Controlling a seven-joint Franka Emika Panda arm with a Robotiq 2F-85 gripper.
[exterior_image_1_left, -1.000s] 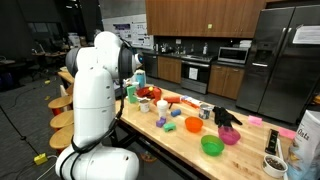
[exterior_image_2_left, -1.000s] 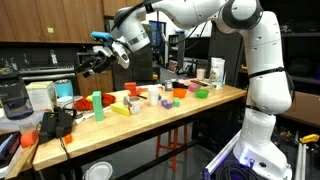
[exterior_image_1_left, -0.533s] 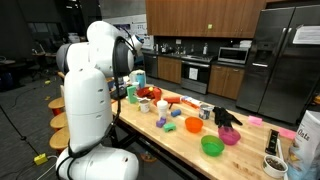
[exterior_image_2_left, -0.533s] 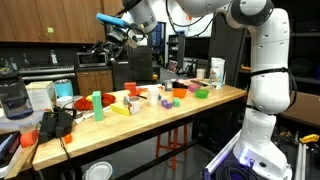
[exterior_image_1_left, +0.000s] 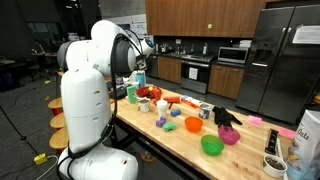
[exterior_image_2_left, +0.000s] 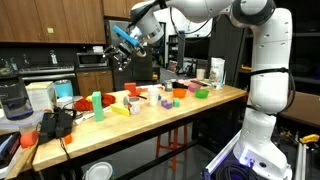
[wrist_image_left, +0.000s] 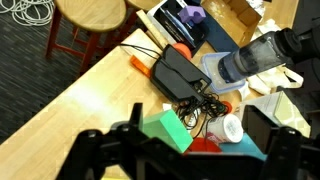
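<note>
A long wooden desk (exterior_image_2_left: 150, 113) stood in a kitchen lab. High above, the pincer (exterior_image_2_left: 120, 37) gaped wide; the green block (exterior_image_2_left: 96, 101) stood upright.

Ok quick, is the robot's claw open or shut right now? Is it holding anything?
Gripper: open, holding nothing, up in the air above the wooden table.

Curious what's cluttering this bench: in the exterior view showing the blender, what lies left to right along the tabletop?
Blender → black device → green block → orange bowl → green bowl.
</note>
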